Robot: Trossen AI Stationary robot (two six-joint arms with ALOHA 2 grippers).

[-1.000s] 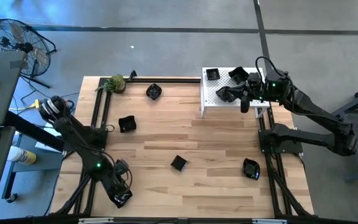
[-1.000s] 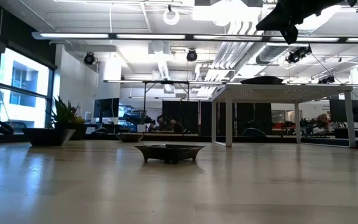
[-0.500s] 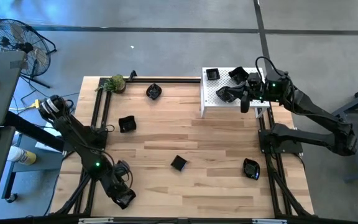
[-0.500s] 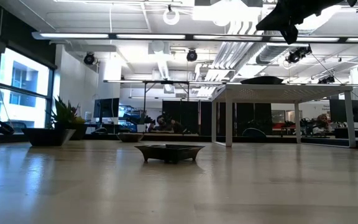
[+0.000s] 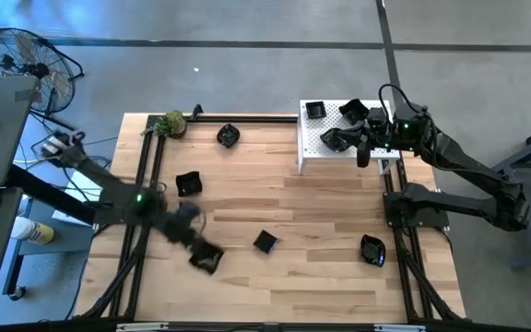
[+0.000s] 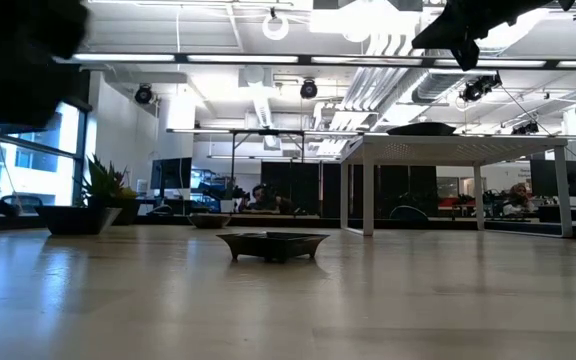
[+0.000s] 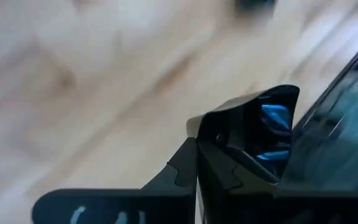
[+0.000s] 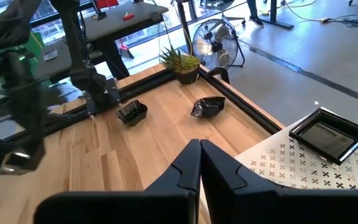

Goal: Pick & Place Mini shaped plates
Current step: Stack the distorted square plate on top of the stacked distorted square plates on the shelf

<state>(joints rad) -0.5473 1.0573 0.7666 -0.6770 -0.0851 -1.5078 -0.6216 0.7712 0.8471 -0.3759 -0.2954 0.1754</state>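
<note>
While the left arm shows blurred in the high view, the left gripper [image 5: 206, 257] is at the lower left of centre, over the wooden table [image 5: 321, 217]. In the left wrist view its fingers [image 7: 185, 165] are pressed together on the rim of a glossy black plate [image 7: 263, 134], which sits tilted, its edge rising to the upper right.

Just right of it a square plate [image 5: 265, 242] lies flat, turned like a diamond. In the low view [image 6: 273, 243] it is flat, long side across the frame.

Other plates lie at the upper left [image 5: 188, 183], at the top [image 5: 228, 136] and at the lower right [image 5: 372, 249].

The right gripper [image 5: 360, 153] hangs over the white platform [image 5: 316, 157] at the upper right, fingers fully together and empty. Three plates are there; the square one [image 5: 315, 110] sits at the platform's top left corner.
</note>
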